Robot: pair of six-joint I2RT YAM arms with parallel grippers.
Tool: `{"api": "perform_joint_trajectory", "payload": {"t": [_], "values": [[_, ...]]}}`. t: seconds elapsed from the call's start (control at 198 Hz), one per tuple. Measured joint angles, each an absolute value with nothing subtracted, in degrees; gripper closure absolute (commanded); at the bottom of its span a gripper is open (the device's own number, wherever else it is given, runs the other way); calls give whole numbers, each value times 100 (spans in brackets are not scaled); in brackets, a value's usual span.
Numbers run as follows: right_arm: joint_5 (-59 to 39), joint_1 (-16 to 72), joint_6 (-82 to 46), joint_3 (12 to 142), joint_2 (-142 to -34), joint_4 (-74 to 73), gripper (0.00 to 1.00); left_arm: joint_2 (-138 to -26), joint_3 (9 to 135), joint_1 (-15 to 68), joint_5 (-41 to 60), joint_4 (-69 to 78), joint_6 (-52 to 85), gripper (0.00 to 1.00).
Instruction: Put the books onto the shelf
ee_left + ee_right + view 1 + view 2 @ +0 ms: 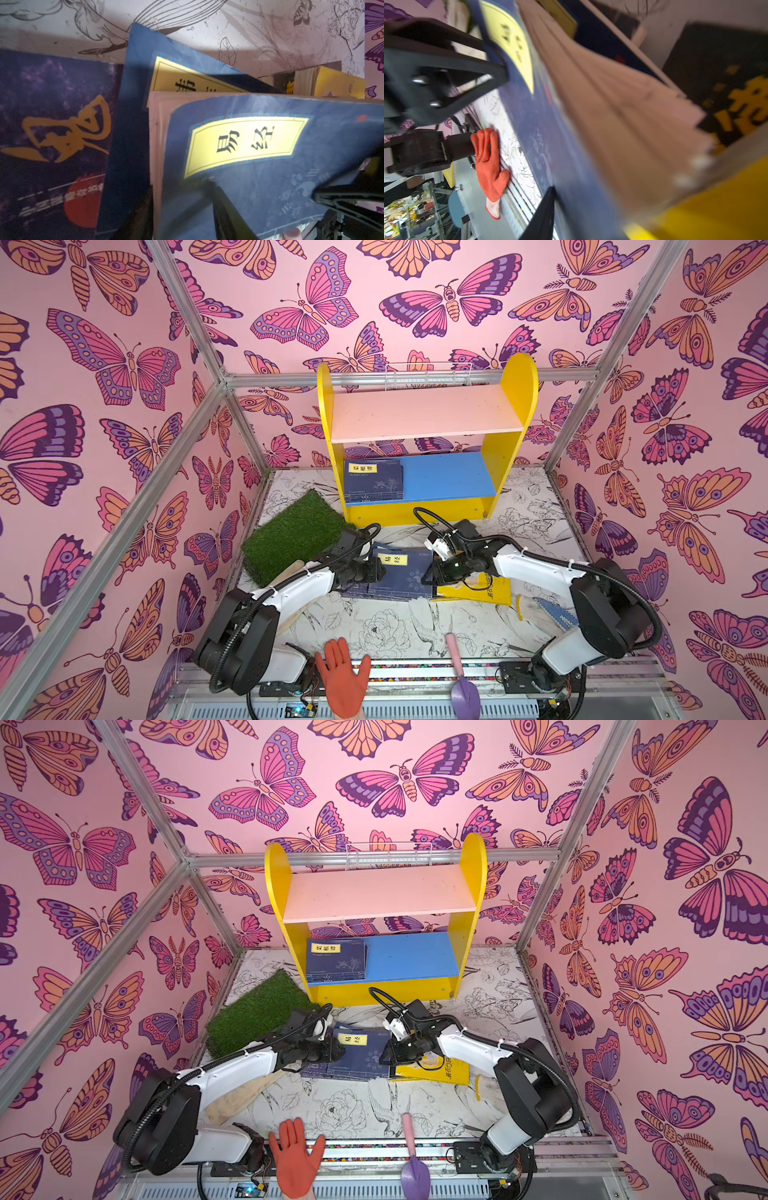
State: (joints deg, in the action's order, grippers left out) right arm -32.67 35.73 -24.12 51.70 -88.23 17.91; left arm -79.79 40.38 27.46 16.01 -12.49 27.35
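Shelf (519,398): at the back of the table (395,626), straight beyond the loose pile (133,93). A navy stack (373,481) lies on the left of its blue lower board (449,477), whose right part is bare. Top navy book (405,572): on the pile between my pincers, its yellow label near the cover's far left corner. Left pincer (379,570) is at its left edge and right pincer (432,574) at its right, equally near, each with jaws partly apart astride the cover; I cannot tell whether either grips.
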Motion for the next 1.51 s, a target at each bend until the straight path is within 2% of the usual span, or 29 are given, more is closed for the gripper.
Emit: {"api": "perform_joint_trajectory", "payload": {"t": [0.106,0.197,0.293,0.45,0.672,0.945,1.041,1.227,1.303,1.389,1.51], "values": [[-3269,3516,-2467,5280,-8468,1728,95,-7975,4058,2755,1588,-1247,2746,46],[-3312,3509,-2552,5339,-8309,1656,100,-7946,4104,2777,1594,-1245,2770,42],[-3365,3468,-2622,5341,-8298,1544,100,-7846,4121,2683,1699,-1219,2884,32],[-3723,3232,-2978,5253,-8289,952,100,-7332,3824,2193,2235,-696,3437,20],[-4366,2683,-3920,4707,-8180,-427,100,-6792,3358,1811,2998,174,4182,16],[-4967,2628,-4493,4639,-8169,-1286,100,-6879,3168,1789,3435,740,4576,18],[-5087,2626,-4619,4580,-8169,-1424,100,-6923,3148,1785,3548,996,4700,29],[-5159,2600,-4635,4547,-8169,-1350,100,-6919,2987,1726,3723,1745,5037,86],[-5100,2561,-4617,4530,-8171,-1192,98,-6906,2923,1704,3833,2084,5201,100],[-5004,2506,-4622,4486,-8173,-1111,93,-6904,2886,1699,3900,2368,5356,100],[-4958,2477,-4705,4458,-8176,-1168,71,-6893,2652,1702,3903,2888,5610,100]]}}
